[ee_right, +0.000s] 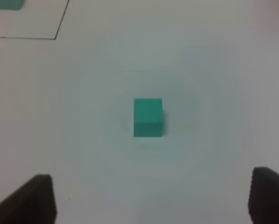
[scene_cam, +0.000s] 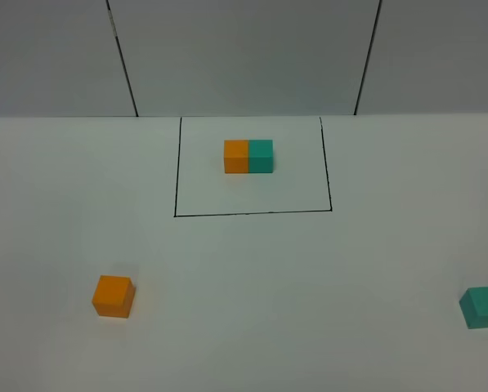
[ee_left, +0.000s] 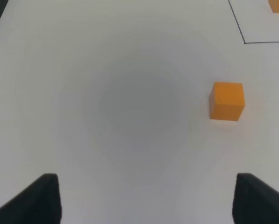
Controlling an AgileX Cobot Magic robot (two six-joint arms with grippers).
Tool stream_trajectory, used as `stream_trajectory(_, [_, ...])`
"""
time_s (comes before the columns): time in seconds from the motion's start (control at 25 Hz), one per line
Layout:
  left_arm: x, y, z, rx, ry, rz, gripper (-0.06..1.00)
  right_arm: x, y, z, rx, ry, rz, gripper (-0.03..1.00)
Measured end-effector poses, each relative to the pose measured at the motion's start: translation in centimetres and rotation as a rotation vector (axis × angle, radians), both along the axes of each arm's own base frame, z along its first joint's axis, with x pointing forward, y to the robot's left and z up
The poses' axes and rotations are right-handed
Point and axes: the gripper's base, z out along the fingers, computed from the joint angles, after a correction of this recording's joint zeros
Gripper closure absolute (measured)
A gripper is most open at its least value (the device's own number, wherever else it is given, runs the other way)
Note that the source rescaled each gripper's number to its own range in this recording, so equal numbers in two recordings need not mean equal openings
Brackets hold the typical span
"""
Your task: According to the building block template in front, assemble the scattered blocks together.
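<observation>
1. The left gripper [ee_left: 146, 191] has its jaws spread wide. The two dark fingers stand well apart, with only bare white table [scene_cam: 252, 327] between them.
2. The right gripper [ee_right: 153, 189] is just as wide open and holds nothing.
3. The orange cube [scene_cam: 114, 296] sits flat on the table at the near left of the high view. From the left wrist it lies ahead of the open jaws, clear of both fingers and nearer the line of one finger than the middle of the gap.
4. The teal cube [scene_cam: 482, 307] rests close to the right edge of the high view. From the right wrist it lies ahead of the jaws, roughly in line with the middle of the gap and touching neither finger.
5. The two loose cubes are well apart, one on each side of the table.
6. The building block template [scene_cam: 248, 156] stands at the back middle of the table. Its orange cube on the left and teal cube on the right are pressed together inside thin black lines, nearer the frame's far side.
7. Behind the table is a grey wall [scene_cam: 244, 57] with two dark seams.
</observation>
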Motion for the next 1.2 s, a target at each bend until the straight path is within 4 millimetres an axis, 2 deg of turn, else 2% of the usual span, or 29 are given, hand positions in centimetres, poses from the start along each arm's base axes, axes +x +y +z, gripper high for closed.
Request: stream_trajectory(1.2, [0.0,0.0,0.0,-0.002,0.0,0.001,0.24,0.0,0.0,0.0,0.0,0.0,0.0,0.27])
